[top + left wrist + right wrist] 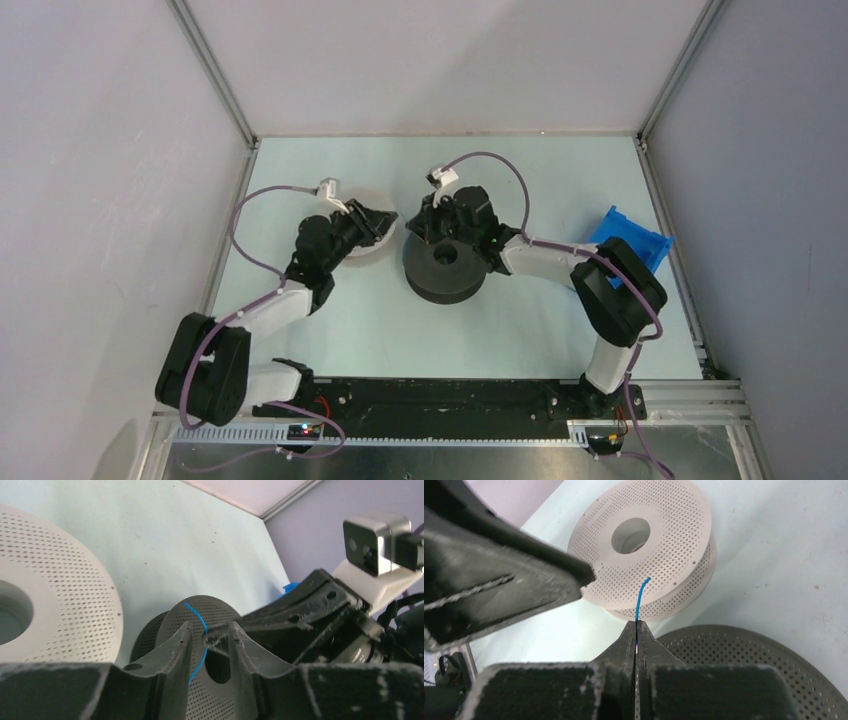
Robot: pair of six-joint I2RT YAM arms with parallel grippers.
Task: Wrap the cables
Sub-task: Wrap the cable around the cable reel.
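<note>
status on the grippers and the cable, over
Right gripper shut on blue cable, short end sticking out. Left gripper open, fingers either side of that cable. Nothing blocking; dark spool close by.

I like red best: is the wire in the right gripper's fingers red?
No, the wire pinched in the shut right gripper is blue, its end poking out toward the white spool.

No text, label, brand mark, number or sign was legible on any surface in the top, left wrist or right wrist views.
</note>
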